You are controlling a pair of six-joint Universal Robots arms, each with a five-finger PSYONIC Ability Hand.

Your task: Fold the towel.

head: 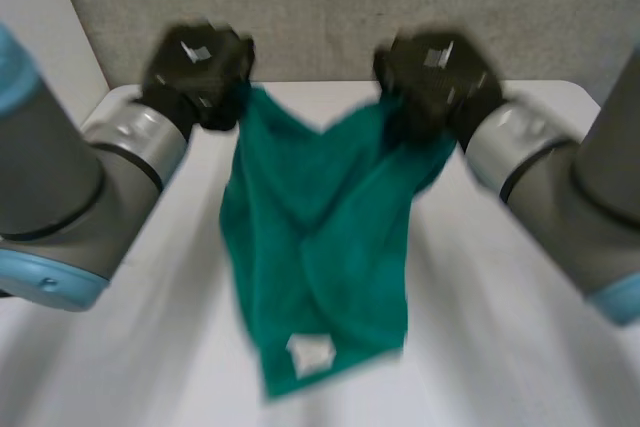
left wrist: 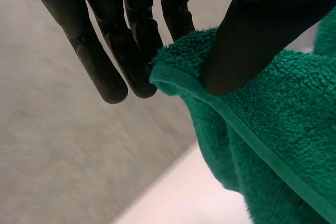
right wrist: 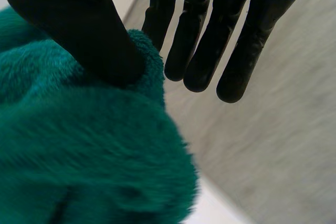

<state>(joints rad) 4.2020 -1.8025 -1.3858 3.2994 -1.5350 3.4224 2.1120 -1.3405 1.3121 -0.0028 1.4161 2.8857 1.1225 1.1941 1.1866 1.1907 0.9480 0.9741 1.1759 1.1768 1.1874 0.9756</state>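
A green towel (head: pixel 320 247) hangs above the white table (head: pixel 500 347), held up by its two top corners, with a white label (head: pixel 310 352) near its lower end. My left hand (head: pixel 197 72) pinches the towel's left top corner. In the left wrist view the thumb (left wrist: pixel 247 40) presses the hemmed corner (left wrist: pixel 181 69) against the fingers (left wrist: pixel 136 51). My right hand (head: pixel 435 82) pinches the right top corner. In the right wrist view its thumb (right wrist: pixel 89 35) clamps the green towel (right wrist: pixel 84 150) against a finger (right wrist: pixel 160 9), while the other fingers stay straight.
A grey wall (head: pixel 330 7) stands behind the table's far edge. Bare white table shows on both sides of the hanging towel and below it. Both grey forearms reach in from the view's sides.
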